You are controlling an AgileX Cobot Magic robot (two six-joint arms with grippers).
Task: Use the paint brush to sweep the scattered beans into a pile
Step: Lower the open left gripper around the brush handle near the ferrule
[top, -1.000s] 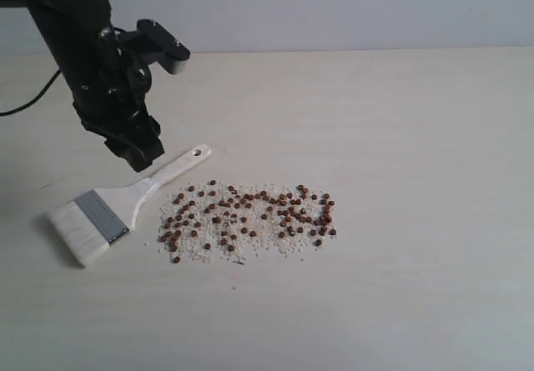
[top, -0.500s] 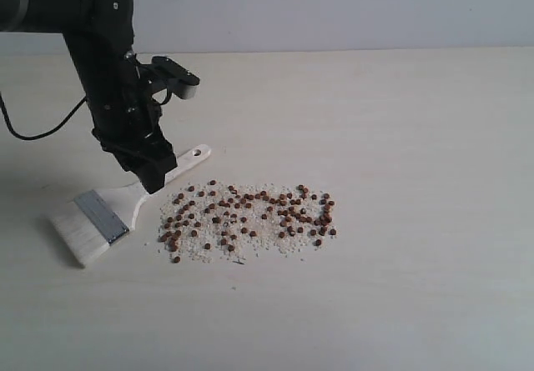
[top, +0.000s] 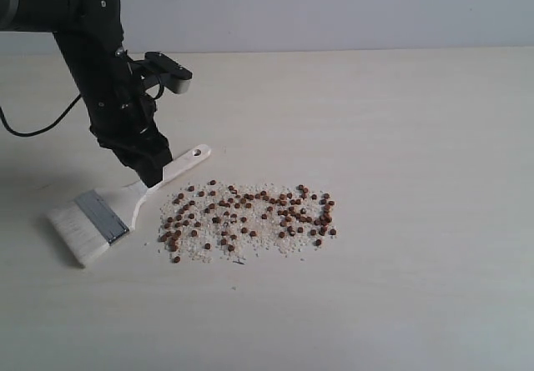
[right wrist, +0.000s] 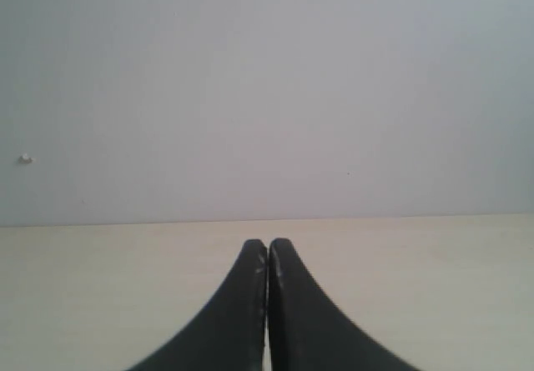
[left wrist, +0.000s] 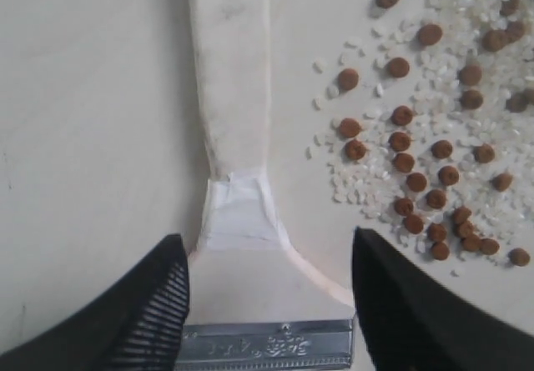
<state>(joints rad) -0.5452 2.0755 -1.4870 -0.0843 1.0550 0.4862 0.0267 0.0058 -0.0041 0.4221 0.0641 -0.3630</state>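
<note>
The paint brush (top: 107, 214) lies flat on the pale table, with its bristles toward the front left and its holed handle end toward the back right. Just to its right the beans (top: 250, 218) lie spread in a wide, thin patch among whitish grains; no pile is in view. My left gripper (top: 152, 172) hangs low over the handle. In the left wrist view it (left wrist: 265, 239) is open, one finger on each side of the brush (left wrist: 234, 96) just above the silver ferrule, with beans (left wrist: 434, 162) to one side. My right gripper (right wrist: 267, 244) is shut and empty above bare table.
The left arm's black cable (top: 33, 129) trails off the left edge. A grey wall (top: 350, 8) bounds the table at the back. Bare tabletop (top: 434, 179) stretches to the right of the bean patch and in front of it.
The left arm has come down and rightward from above the brush, so its open fingers now straddle the handle. Brush and beans have not moved.
</note>
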